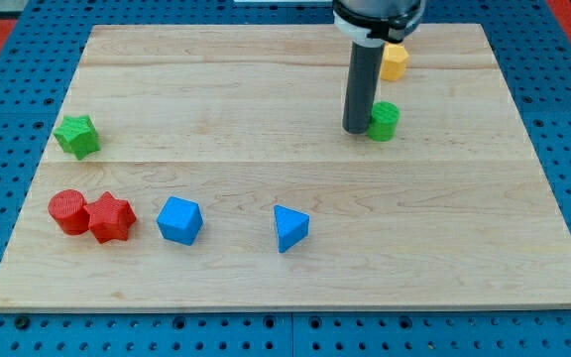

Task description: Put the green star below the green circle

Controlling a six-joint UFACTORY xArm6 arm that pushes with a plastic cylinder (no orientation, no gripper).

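Nearest the view's bottom, on the wooden counter, sit the blue triangle and blue cube, with the red star touching the red circle at the view's left. Farther up that left side lies the green star, well apart from everything else; its points spread evenly, so it has no real long axis or clear heading. Farther still, toward the view's upper right, my tip rests just beside the green circle, on its left, possibly touching. There are no jaws here, only the bare rod, holding nothing. The yellow block sits beyond. The risk, I judge, is nudging the green circle when leaving, shifting the target, or the star spinning off an off-centre push during its long crossing.
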